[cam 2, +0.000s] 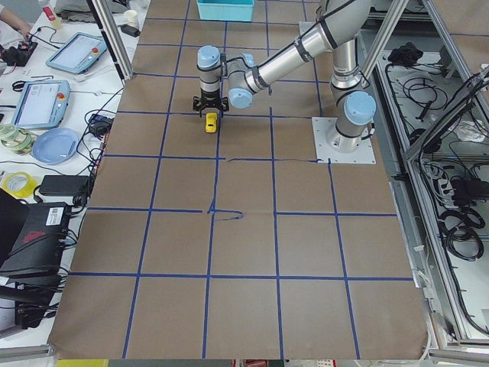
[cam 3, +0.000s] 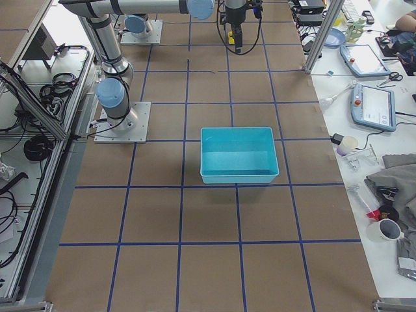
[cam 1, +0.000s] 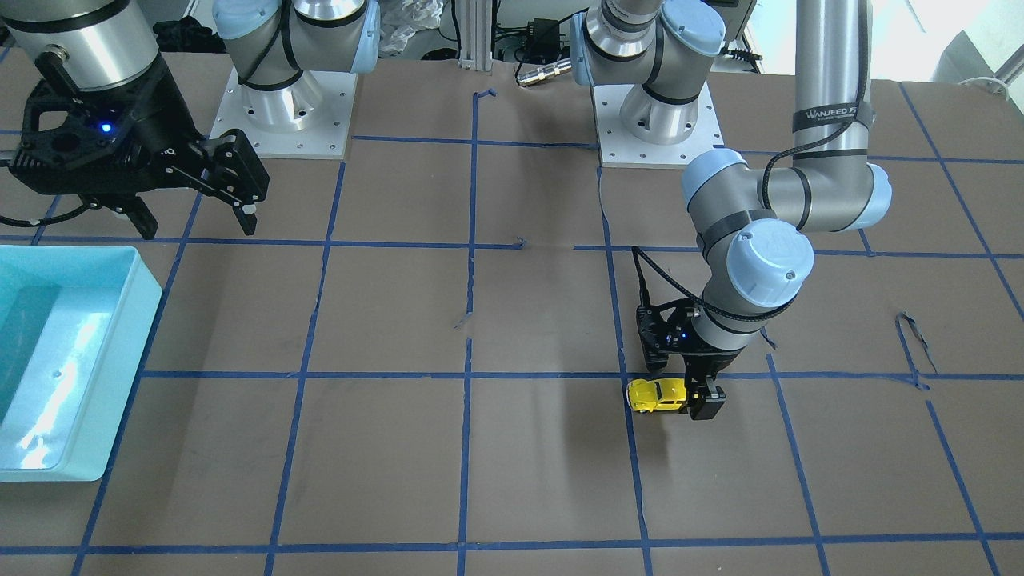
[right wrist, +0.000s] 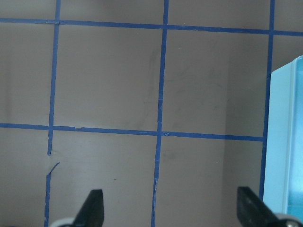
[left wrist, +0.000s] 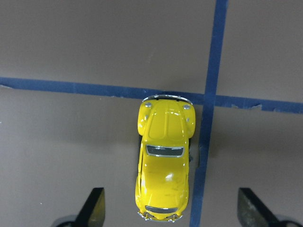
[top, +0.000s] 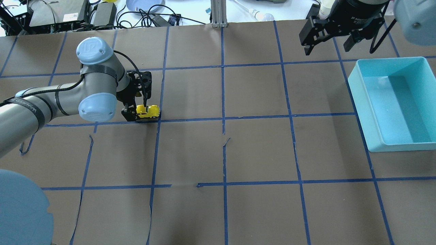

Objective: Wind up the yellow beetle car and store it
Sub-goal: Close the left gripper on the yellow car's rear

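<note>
The yellow beetle car [left wrist: 163, 165] stands on the brown table at a crossing of blue tape lines. It also shows in the front view [cam 1: 656, 394] and the overhead view [top: 149, 111]. My left gripper [left wrist: 170, 210] is low over the car and open. Its fingers [left wrist: 94, 208] stand wide on either side of the car's rear half, apart from it. My right gripper [top: 327, 47] is open and empty, raised at the far side of the table beside the bin. It holds nothing in its wrist view [right wrist: 170, 210].
A light blue open bin [top: 391, 102] stands on the robot's right side, also seen in the front view [cam 1: 48, 360] and at the right edge of the right wrist view [right wrist: 286, 142]. Its inside looks empty. Blue tape divides the table into squares.
</note>
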You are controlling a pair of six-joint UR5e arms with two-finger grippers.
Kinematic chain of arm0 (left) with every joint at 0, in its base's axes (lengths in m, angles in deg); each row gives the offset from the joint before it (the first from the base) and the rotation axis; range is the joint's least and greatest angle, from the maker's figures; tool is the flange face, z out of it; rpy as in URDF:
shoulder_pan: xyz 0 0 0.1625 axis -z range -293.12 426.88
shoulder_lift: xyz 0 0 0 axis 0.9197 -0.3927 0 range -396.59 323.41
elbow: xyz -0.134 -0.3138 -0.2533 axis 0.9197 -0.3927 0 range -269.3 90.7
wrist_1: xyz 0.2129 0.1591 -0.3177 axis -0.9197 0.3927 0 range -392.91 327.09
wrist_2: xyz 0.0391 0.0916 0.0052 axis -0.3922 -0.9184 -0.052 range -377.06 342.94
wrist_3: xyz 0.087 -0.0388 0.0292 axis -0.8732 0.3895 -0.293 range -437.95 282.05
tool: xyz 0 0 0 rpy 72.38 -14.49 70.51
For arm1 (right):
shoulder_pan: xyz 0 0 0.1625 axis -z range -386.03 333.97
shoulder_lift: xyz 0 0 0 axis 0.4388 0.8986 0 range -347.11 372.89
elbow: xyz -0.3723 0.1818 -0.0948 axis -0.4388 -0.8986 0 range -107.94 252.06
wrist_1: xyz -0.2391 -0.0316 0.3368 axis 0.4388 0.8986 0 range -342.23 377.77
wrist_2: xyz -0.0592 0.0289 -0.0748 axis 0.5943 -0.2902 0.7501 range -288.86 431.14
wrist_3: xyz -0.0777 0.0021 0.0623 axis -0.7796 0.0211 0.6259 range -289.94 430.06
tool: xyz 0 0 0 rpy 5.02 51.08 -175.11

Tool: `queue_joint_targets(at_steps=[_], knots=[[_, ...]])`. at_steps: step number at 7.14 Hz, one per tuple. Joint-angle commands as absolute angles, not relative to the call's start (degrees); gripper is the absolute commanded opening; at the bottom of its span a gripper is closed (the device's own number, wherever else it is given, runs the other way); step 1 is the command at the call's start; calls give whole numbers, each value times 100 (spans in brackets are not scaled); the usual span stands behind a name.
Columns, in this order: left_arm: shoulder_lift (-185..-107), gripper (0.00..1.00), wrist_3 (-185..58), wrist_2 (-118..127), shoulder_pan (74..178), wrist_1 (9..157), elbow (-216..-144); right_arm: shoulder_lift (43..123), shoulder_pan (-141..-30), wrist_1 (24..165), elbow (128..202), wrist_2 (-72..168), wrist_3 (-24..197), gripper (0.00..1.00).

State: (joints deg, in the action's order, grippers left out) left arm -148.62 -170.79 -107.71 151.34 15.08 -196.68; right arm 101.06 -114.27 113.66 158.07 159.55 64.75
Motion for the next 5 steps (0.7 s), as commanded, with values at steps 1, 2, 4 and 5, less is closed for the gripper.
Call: queue_joint_targets(at_steps=[1,2,4,5], knots=[[-15101,98,-17120,-10654,15134,1211,-19653,10104,-11427,11366,15810,15956,6478,100],[-15172,98,-17085,-10653,15134,1183,-19662,10113,-11427,11366,15810,15956,6478,100],[-15172,97,-17093,-10645,15134,1209,-19662,10113,-11427,11366,15810,15956,6478,100],[-15164,94,-17059,-10653,15125,1253,-19662,10113,-11427,11366,15810,15956,6478,100]])
